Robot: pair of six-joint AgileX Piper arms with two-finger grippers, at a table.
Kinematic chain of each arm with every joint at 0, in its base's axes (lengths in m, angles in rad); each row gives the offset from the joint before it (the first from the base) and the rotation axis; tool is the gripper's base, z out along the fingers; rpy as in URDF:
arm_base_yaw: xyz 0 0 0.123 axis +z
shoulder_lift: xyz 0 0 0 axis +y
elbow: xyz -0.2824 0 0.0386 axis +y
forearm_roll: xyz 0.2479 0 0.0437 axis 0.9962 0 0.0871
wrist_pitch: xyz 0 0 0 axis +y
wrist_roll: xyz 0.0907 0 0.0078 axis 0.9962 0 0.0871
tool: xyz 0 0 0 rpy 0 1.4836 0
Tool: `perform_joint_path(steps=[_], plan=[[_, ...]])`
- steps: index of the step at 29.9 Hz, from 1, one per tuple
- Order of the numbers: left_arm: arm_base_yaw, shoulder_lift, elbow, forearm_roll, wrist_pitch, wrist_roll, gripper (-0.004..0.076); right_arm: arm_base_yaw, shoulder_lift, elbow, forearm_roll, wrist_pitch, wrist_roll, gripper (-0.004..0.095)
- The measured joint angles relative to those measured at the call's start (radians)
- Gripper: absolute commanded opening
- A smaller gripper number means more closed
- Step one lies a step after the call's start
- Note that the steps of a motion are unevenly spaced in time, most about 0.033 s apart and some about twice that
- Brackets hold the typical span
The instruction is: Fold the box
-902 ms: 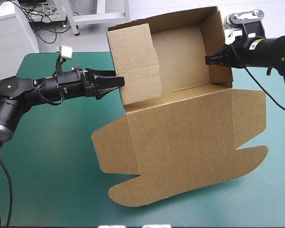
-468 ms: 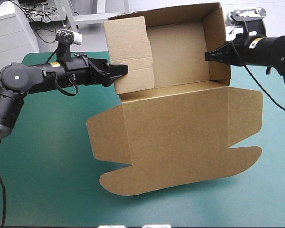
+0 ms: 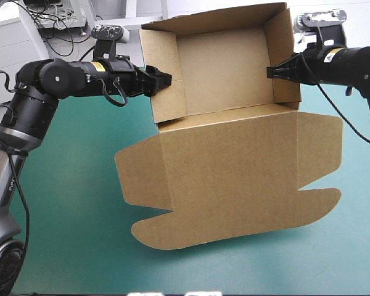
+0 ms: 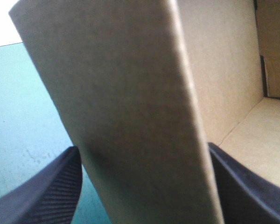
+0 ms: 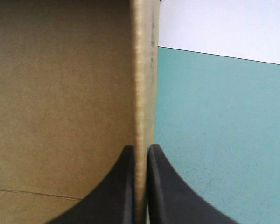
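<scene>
The brown box [image 3: 234, 160] is held up as an open tray above the table, its lid [image 3: 228, 197] hanging toward the front. My left gripper [image 3: 163, 80] is at the tray's left wall [image 3: 166, 92]. In the left wrist view this wall [image 4: 130, 116] rises between the black fingers [image 4: 42, 191], and the left gripper [image 4: 142, 147] is open astride it. My right gripper [image 3: 270, 73] pinches the right wall [image 3: 282, 61]. The right wrist view shows that wall's edge [image 5: 142, 70] clamped in the right gripper [image 5: 140, 148], the tray's inside to one side.
The lid's curved side flaps [image 3: 142, 179] reach out over the teal-green cover [image 3: 68, 216] toward the front. Bare cover lies to the left of the box and along the front edge [image 3: 246, 271]. A narrow strip is bare at the right [image 3: 361, 185].
The left arm has swung toward the far side. The left wall, earlier leaning outward from the tray, now stands more upright. The right gripper has kept its hold.
</scene>
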Motion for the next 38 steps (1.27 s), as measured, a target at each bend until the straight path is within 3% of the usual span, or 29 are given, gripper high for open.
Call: perform_joint_path(steps=[5, 12, 14, 19, 23, 38], plan=[[-0.008, 0.046, -0.088, 0.068, 0.060, -0.067, 0.0494, 0.031, 0.015, 0.000, -0.028, -0.003, 0.037, -0.0015], [-0.034, 0.099, -0.146, 0.287, 0.155, -0.198, 0.0449, 0.177, 0.058, 0.006, -0.179, -0.051, 0.156, -0.0016], [-0.035, 0.105, -0.147, 0.329, 0.164, -0.243, 0.0386, 0.186, 0.072, 0.007, -0.170, -0.061, 0.167, -0.0016], [-0.036, 0.106, -0.151, 0.391, 0.164, -0.298, 0.0127, 0.189, 0.095, 0.008, -0.159, -0.068, 0.179, -0.0017], [-0.035, 0.109, -0.152, 0.434, 0.163, -0.327, -0.0031, 0.189, 0.105, 0.008, -0.158, -0.069, 0.189, -0.0017], [-0.033, 0.236, -0.151, 0.474, 0.233, -0.328, -0.0030, 0.189, 0.242, 0.006, -0.146, 0.048, 0.194, -0.0018]])
